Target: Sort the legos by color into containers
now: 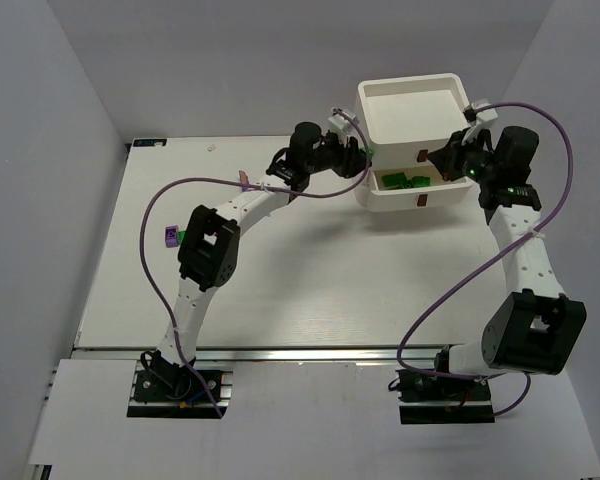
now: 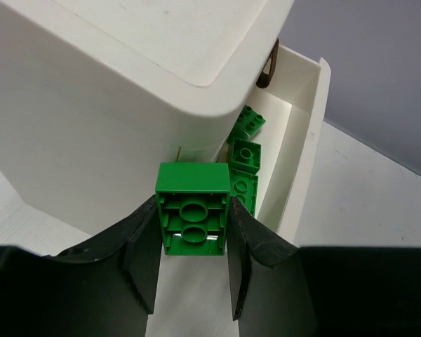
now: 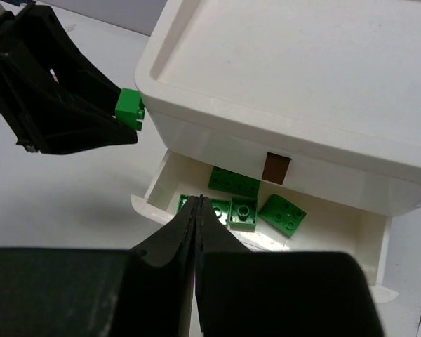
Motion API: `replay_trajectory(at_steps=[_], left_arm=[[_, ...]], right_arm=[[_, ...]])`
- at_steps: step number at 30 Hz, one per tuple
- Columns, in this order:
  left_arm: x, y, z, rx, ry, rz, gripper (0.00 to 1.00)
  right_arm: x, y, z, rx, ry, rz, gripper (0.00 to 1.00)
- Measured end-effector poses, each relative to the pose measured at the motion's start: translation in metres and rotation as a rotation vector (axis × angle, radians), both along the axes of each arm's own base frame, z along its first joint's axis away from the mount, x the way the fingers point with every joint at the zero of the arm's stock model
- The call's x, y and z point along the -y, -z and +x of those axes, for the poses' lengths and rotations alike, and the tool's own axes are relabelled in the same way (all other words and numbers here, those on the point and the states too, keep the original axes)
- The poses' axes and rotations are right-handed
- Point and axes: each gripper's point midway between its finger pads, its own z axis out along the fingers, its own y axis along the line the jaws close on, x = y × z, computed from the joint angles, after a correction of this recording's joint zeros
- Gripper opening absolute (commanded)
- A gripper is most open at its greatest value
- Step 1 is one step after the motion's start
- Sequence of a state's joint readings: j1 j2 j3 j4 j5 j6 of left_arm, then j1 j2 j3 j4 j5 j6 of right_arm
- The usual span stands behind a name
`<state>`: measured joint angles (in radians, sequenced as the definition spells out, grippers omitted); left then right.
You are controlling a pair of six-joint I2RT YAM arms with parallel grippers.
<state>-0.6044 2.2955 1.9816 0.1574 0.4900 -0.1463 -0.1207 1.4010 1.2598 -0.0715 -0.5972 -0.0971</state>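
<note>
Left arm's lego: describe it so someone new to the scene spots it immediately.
Find the white drawer unit at the far side of the table; its open drawer holds loose green legos. Just outside that drawer's left end, the left gripper pinches one bright green brick between its fingers. It alone is held, hollow underside facing the wrist camera.

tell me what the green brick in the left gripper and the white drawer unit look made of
Green brick, held in the left gripper: looks like hard moulded plastic, glossy; its hollow underside shows crisp tubes and a light glint. White drawer unit: probably moulded plastic too, smooth and semi-matt, with rounded corners and thin walls on the open drawer.
</note>
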Motion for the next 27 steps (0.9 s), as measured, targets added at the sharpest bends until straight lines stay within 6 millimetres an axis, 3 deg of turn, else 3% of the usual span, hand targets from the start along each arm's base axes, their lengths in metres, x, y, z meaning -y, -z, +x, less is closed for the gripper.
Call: replay_trajectory(at_steps=[12, 21, 27], left_arm=[[0.034, -0.009, -0.023, 0.049, 0.031, -0.011, 0.00], [0.018, 0.016, -0.048, -0.008, 0.025, 0.016, 0.00], [0.028, -0.017, -0.053, 0.034, 0.064, -0.033, 0.00]], right_arm=[[0.003, 0.009, -0.002, -0.028, 0.008, 0.017, 0.00], [0.004, 0.016, -0.002, -0.050, 0.007, 0.009, 0.00], [0.004, 0.022, -0.002, -0.069, 0.007, 0.010, 0.00]])
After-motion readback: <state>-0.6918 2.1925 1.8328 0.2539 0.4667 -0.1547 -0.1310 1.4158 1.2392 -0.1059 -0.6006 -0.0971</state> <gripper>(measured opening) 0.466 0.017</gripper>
